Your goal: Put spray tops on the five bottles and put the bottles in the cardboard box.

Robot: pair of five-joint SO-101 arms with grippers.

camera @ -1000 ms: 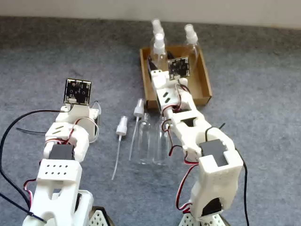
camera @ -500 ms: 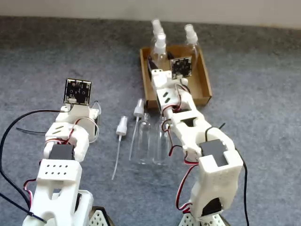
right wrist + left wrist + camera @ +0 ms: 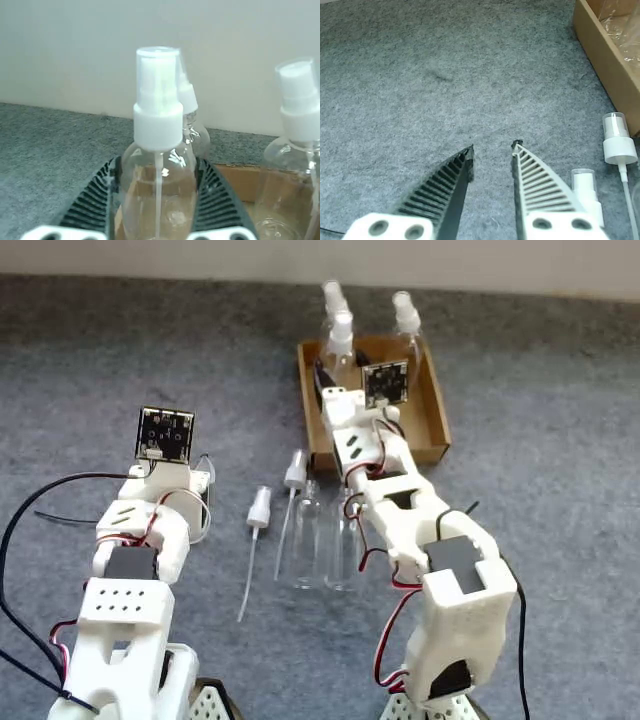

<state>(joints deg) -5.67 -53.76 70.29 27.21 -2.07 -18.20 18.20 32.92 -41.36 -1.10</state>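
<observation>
My right gripper (image 3: pixel 157 165) is shut on an upright clear bottle (image 3: pixel 157 200) that has a white spray top (image 3: pixel 159 105). In the high view this bottle (image 3: pixel 340 340) stands at the left side of the cardboard box (image 3: pixel 432 415). Two other topped bottles (image 3: pixel 333 298) (image 3: pixel 405 315) stand at the box's far end. Two bottles without tops (image 3: pixel 308 535) (image 3: pixel 342 540) lie on the carpet beside the right arm. Two loose spray tops (image 3: pixel 294 470) (image 3: pixel 259 508) lie left of them. My left gripper (image 3: pixel 492 147) hangs open over bare carpet, with the spray tops (image 3: pixel 619 142) (image 3: pixel 585 185) off to one side.
Grey carpet covers the table. The left arm (image 3: pixel 150 510) stands at the left with a black cable (image 3: pixel 40 500) looping beside it. The box corner (image 3: pixel 600 45) is near the left gripper's field. A pale wall (image 3: pixel 100 40) rises behind the box.
My right wrist has barely moved over the box, still holding the bottle. The left arm has stayed still.
</observation>
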